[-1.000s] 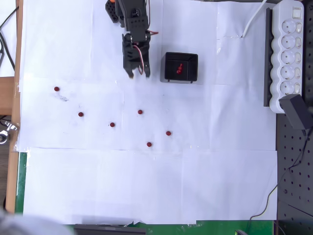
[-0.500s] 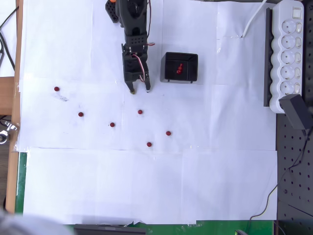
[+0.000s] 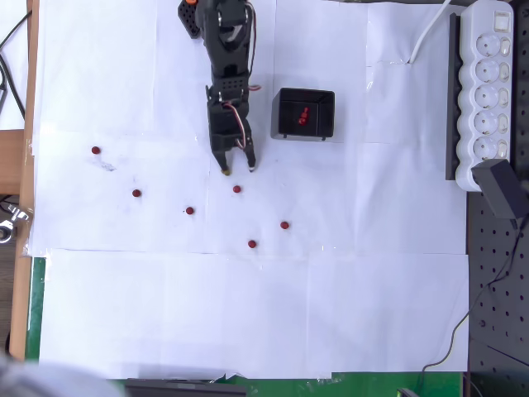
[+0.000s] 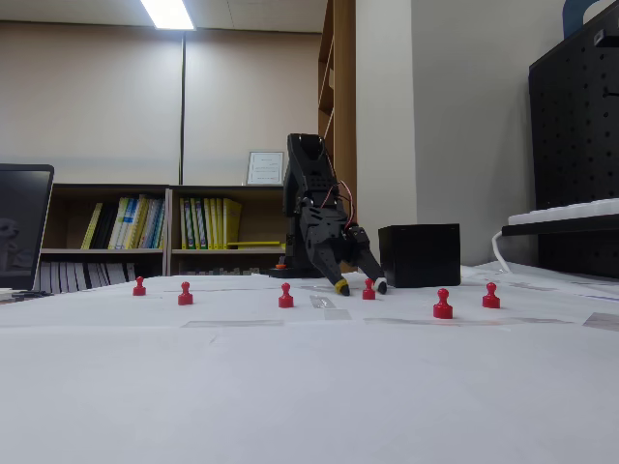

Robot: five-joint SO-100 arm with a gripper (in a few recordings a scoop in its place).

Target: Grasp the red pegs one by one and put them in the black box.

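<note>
Several red pegs stand on the white paper. The nearest one (image 3: pixel 237 189) (image 4: pixel 368 289) is just below my gripper (image 3: pixel 235 169) (image 4: pixel 360 286), whose fingers are open and straddle the space above it with nothing held. Others sit at the left (image 3: pixel 96 150), lower left (image 3: pixel 136 193), middle (image 3: pixel 189 211), and lower right (image 3: pixel 252 244) (image 3: pixel 284 225). The black box (image 3: pixel 327 120) (image 4: pixel 419 255) stands to the right of the arm, with red pegs (image 3: pixel 302 116) inside it.
A white power strip (image 3: pixel 489 91) and a black adapter (image 3: pixel 501 187) lie along the right edge in the overhead view. Cables hang at the far left edge (image 3: pixel 8 74). White paper (image 3: pixel 248 306) stretches toward the bottom.
The arm has stretched down the overhead view from beside the box toward the nearest peg, with its fingers staying open.
</note>
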